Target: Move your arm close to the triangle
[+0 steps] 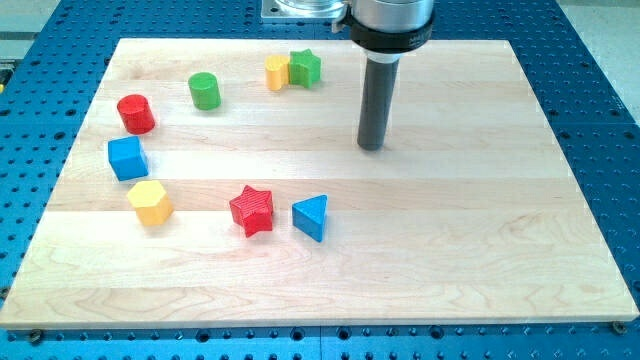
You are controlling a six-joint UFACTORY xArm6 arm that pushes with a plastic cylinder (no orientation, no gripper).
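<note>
The surface [450, 290] is a pale wooden board lying on a blue perforated bench [600, 60]; the part of the board nearest the view's bottom carries no blocks.

Nearest the view's bottom, left of centre, stands the blue triangle [311, 217]; the red star [252, 210] sits just beside it on the view's left, with a narrow gap between the two; further to the view's left lies the yellow hexagon [150, 202], well apart from the star.

Above the hexagon, toward the view's top, sits the blue cube [128, 158]; above that the red cylinder [135, 114], close to the board's left edge; the green cylinder [204, 90] follows to the view's right and slightly higher.

Near the view's top, the yellow block [277, 73] and the green star [305, 68] stand side by side and appear to touch; the exact shape of the yellow block cannot be determined.

The arm carries no hand, so no open or closed state applies; it ends in a dark upright rod [375, 100] descending from a grey housing [390, 20] at the view's top; my tip [372, 147] rests at the board's level, right of centre; it lies above and to the view's right of the blue triangle, apart from it, with bare board between; it touches no block.
</note>
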